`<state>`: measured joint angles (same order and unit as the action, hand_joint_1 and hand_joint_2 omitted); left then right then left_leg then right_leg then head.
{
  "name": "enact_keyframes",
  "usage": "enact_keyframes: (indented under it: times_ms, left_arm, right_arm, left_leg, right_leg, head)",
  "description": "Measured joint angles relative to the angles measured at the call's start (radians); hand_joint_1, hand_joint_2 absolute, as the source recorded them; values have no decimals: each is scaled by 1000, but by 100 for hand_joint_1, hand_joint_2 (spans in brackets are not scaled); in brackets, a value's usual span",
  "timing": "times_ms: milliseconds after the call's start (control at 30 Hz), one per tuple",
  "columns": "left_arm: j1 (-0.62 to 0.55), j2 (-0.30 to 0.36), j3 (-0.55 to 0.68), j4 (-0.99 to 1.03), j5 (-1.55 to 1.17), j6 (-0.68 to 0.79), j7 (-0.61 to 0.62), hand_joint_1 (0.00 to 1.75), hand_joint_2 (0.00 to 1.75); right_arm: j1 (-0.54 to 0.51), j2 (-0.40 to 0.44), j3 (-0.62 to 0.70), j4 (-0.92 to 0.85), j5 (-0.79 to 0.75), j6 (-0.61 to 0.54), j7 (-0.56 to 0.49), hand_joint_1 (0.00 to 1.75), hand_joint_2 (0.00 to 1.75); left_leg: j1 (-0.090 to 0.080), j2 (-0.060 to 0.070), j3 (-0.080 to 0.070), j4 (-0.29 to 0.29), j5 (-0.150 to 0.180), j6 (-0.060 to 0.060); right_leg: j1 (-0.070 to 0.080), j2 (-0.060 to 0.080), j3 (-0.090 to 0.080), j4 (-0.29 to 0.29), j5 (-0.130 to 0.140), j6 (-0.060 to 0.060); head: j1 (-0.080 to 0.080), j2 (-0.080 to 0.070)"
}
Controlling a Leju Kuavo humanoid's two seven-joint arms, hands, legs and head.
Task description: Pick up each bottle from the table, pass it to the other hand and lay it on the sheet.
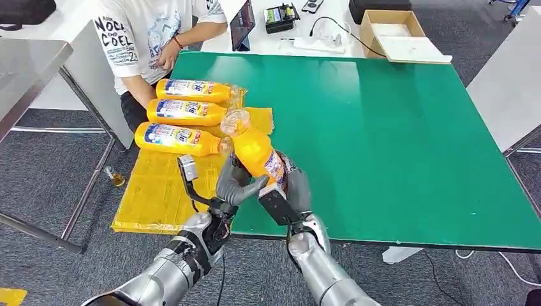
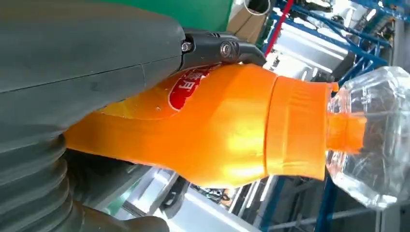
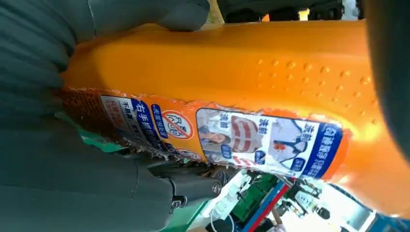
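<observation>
Both hands are wrapping around the same orange bottle (image 1: 255,148) right now, holding it up in the air over the near edge of the green table (image 1: 395,146). The left hand (image 1: 237,186) is closing its fingers around the bottle's body from the left side, and the right hand (image 1: 288,191) is gripping the lower end from the right. The bottle is tilting, with its clear cap (image 1: 233,121) pointing up and away from the robot, toward the sheet. In the left wrist view the orange shoulder (image 2: 227,130) and see-through cap (image 2: 377,140) are showing up close; in the right wrist view the back label (image 3: 251,140) with blue and white print is facing the camera.

Counting bottles: four in total. Three more orange bottles are lying on their sides on the yellow sheet (image 1: 159,191), stacked in a row one behind the other, caps pointing right: the nearest (image 1: 175,138), the middle (image 1: 185,111) and the farthest (image 1: 191,90).

Containers: an open cardboard box (image 1: 390,30) is sitting past the far edge of the table, with what looks like a pale sheet inside, can't really tell.

One person in a white printed T-shirt (image 1: 143,32) is sitting at the far left corner, just behind the sheet.
</observation>
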<state>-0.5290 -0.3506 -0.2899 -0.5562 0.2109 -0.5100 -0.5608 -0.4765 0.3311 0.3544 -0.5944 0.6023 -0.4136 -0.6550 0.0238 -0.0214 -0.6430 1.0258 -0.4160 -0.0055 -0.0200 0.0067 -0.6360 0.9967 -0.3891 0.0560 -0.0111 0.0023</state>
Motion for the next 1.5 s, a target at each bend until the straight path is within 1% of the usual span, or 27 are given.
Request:
enact_keyframes:
  times_ms: [233, 333, 367, 533, 800, 1100, 1133, 1167, 1333, 1500]
  left_arm:
    - [-1, 0, -2, 8, 22, 3, 10, 0, 175]
    - [-1, 1, -3, 32, 50, 4, 21, 0, 175]
    - [-1, 2, -3, 47, 93, 8, 38, 0, 175]
    - [1, 7, -7, 66, 114, 19, 46, 0, 175]
    - [0, 12, -16, 72, 89, 74, 24, 0, 175]
    - [0, 13, -17, 72, 82, 76, 20, 0, 175]
    - [0, 13, -17, 72, 81, 79, 20, 79, 175]
    - [1, 13, -18, 72, 77, 85, 17, 175, 175]
    - [0, 13, -22, 72, 61, 95, 2, 175, 175]
    - [0, 16, -23, 72, 82, 64, -6, 175, 175]
  right_arm:
    - [-4, 1, 10, 13, 8, 3, 13, 175, 175]
    - [-12, 1, 53, 51, -14, 7, 22, 175, 175]
    - [-16, 1, 79, 84, -37, 43, 21, 175, 175]
    - [-15, 0, 101, 116, -50, 60, 1, 175, 175]
    - [-6, 0, 158, 122, -79, 77, -6, 175, 175]
    - [-8, -1, 174, 124, -83, 77, -1, 175, 175]
    - [-8, -1, 174, 124, -83, 77, -1, 175, 175]
    - [-9, -1, 175, 125, -86, 77, -1, 175, 175]
    - [-11, -1, 193, 126, -114, 75, 3, 175, 175]
    - [-14, -2, 199, 129, -122, 74, 2, 175, 175]
  left_leg:
    - [0, 0, 0, 0, 0, 0]
    - [0, 0, 0, 0, 0, 0]
    - [0, 0, 0, 0, 0, 0]
    - [0, 0, 0, 0, 0, 0]
    - [0, 1, 0, 0, 0, 0]
    - [0, 1, 0, 0, 0, 0]
    - [0, 1, 0, 0, 0, 0]
    - [0, 1, 0, 0, 0, 0]
    - [0, 1, -1, 0, 0, 0]
    - [0, 1, 0, 0, 0, 0]
  right_leg:
    - [0, 0, 0, 0, 0, 0]
    - [0, 0, 0, 0, 0, 0]
    - [0, 0, -1, 0, 0, 0]
    - [0, 0, -1, 0, 0, 0]
    - [0, 1, -1, 0, 0, 0]
    - [0, 1, -2, 0, 0, 0]
    - [0, 1, -2, 0, 0, 0]
    - [0, 1, -2, 0, 0, 0]
    - [0, 1, -2, 0, 0, 0]
    - [0, 1, -2, 0, 0, 0]
  head:
    - [0, 0]
    - [0, 0]
    - [0, 0]
    - [0, 0]
    - [0, 0]
    - [0, 0]
    - [0, 0]
    - [0, 0]
    - [0, 0]
    - [0, 0]
